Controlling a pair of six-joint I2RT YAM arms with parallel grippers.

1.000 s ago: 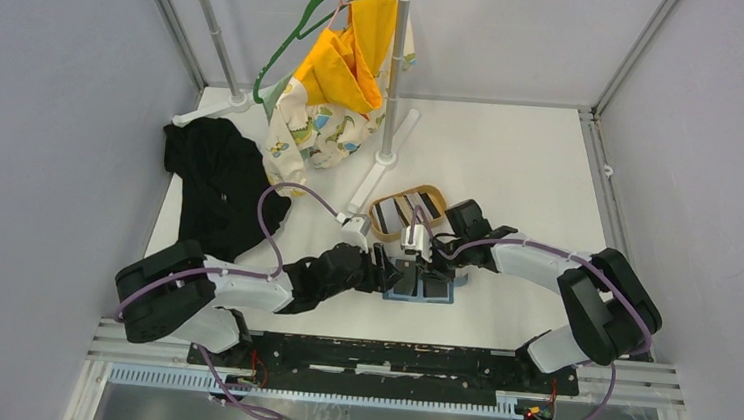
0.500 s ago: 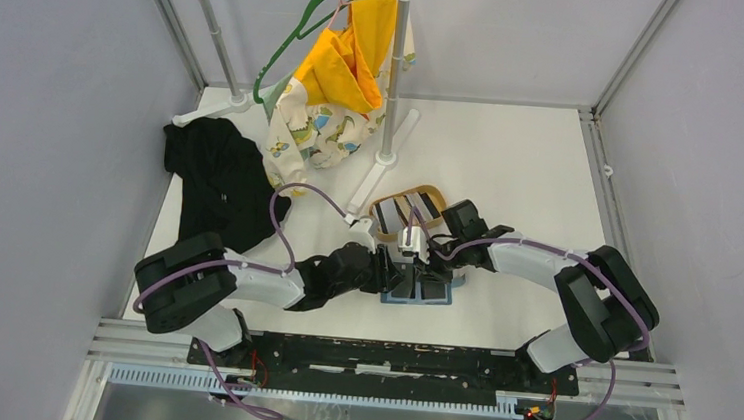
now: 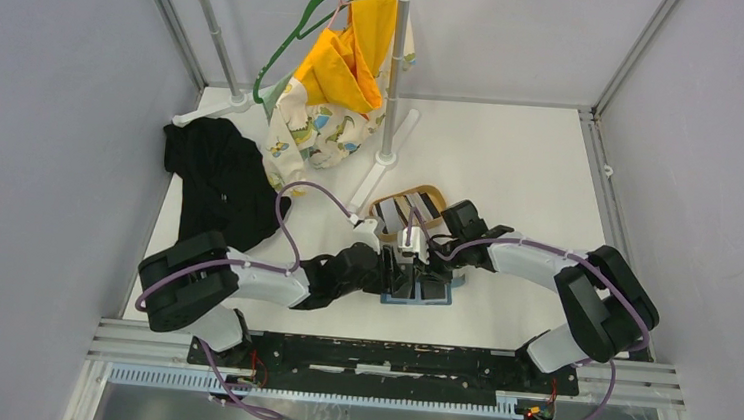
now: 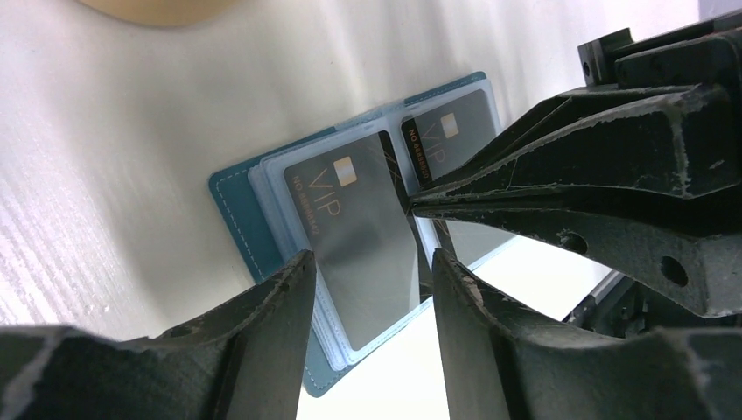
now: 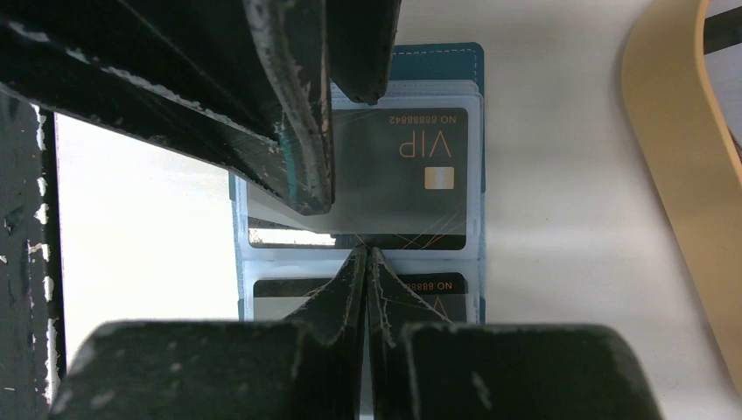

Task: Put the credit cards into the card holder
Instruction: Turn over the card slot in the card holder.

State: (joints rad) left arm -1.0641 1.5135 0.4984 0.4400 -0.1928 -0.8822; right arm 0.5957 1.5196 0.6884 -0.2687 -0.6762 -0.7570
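Note:
The teal card holder (image 3: 438, 294) lies open on the table between both grippers. In the left wrist view it (image 4: 238, 208) shows clear sleeves holding one dark VIP card (image 4: 359, 232) and a second one (image 4: 457, 138). My left gripper (image 4: 372, 259) is open and hovers over the first card, one finger on each side. My right gripper (image 5: 366, 252) is shut, its tips touching that card's (image 5: 411, 162) inner edge at the fold. Further credit cards (image 3: 410, 210) lie as black, grey and white stripes in the tray.
The oval tan wooden tray (image 3: 383, 227) sits just behind the holder and shows at the right edge of the right wrist view (image 5: 674, 175). A clothes stand (image 3: 391, 91) with hanging garments and a black cloth (image 3: 218, 183) lie farther back left.
My left arm has lowered its gripper a little toward the holder. The right gripper has stayed shut at the fold.

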